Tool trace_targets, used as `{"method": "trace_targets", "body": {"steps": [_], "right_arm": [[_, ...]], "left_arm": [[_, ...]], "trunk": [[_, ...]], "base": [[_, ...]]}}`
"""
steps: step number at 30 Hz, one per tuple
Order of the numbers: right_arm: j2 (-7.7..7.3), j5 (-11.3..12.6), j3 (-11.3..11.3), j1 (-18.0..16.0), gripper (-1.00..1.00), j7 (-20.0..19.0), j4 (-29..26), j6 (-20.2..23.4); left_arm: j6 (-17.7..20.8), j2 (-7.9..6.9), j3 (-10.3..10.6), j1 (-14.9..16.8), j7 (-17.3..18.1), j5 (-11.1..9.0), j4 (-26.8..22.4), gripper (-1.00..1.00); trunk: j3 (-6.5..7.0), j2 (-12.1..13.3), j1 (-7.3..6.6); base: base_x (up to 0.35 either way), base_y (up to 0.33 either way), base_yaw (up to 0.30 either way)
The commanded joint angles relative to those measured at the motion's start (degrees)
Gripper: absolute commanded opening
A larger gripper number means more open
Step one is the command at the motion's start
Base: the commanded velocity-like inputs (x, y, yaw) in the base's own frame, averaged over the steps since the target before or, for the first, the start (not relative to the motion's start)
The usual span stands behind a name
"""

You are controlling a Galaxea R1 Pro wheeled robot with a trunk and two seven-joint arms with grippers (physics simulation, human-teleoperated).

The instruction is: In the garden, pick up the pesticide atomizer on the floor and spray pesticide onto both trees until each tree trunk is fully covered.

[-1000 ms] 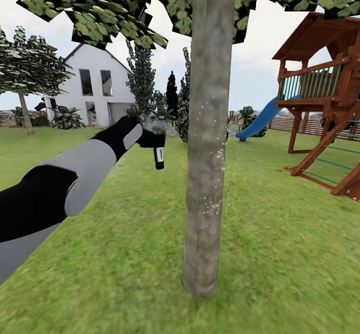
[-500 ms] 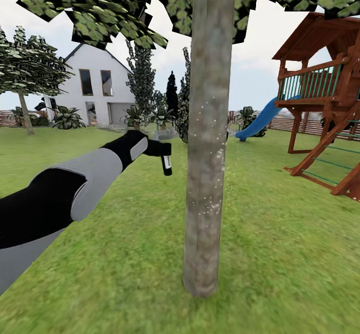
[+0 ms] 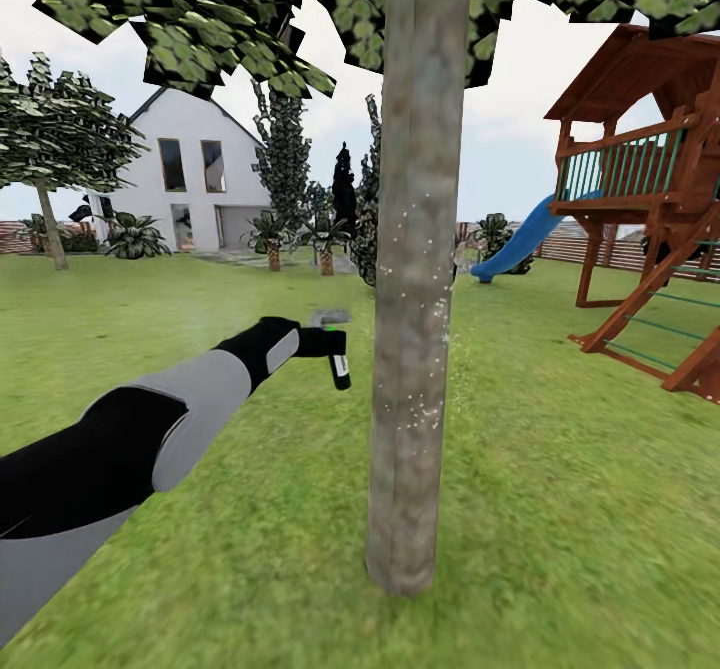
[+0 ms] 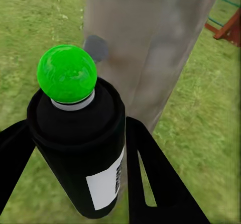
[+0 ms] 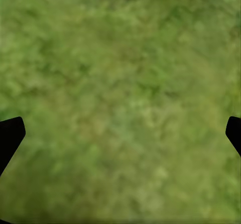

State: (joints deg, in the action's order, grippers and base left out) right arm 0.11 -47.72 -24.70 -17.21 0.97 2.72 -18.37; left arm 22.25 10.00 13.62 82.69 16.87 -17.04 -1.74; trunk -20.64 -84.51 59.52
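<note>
My left gripper is shut on the pesticide atomizer, a small dark can with a white label and a green dot on top. It hangs just left of the near tree trunk, about mid-height, where pale specks dot the bark. In the left wrist view the atomizer sits between the black fingers, with the trunk close behind it. A second tree stands far off at the left. My right gripper is open over bare grass.
A wooden playset with a blue slide stands at the right. A white house, small palms and dark conifers lie beyond the lawn. A grey patch shows just above my left gripper.
My left arm has come down and a little to the right with the atomizer, from about house-door height to lower beside the trunk. The camera has not moved.
</note>
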Motion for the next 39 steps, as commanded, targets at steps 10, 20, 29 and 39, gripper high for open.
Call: {"method": "trace_targets", "body": {"steps": [10, 20, 29, 39], "right_arm": [[0.01, 0.0, 0.0, 0.0, 1.0, 0.0, 0.0, 0.0], [0.02, 0.0, 0.0, -0.01, 1.0, 0.0, 0.0, 0.0], [0.05, 0.0, 0.0, -0.01, 1.0, 0.0, 0.0, 0.0], [-0.02, 0.0, 0.0, -0.01, 1.0, 0.0, 0.0, 0.0]], "left_arm": [[-3.55, 0.0, -0.08, -3.26, 0.18, -0.08, -0.01, -1.0], [-4.0, 0.0, -0.17, -8.08, 0.18, -0.01, 0.07, -1.0], [-9.08, 0.0, -0.03, -13.27, 0.18, 0.04, 0.07, -1.0], [-15.41, 0.0, -0.24, -19.31, 0.18, 4.88, 0.14, -1.0]], "trunk": [[0.0, 0.0, 0.0], [0.0, 0.0, 0.0], [0.0, 0.0, 0.0], [0.0, 0.0, 0.0]], "base": [[0.0, 0.0, 0.0], [0.0, 0.0, 0.0], [0.0, 0.0, 0.0], [0.0, 0.0, 0.0]]}}
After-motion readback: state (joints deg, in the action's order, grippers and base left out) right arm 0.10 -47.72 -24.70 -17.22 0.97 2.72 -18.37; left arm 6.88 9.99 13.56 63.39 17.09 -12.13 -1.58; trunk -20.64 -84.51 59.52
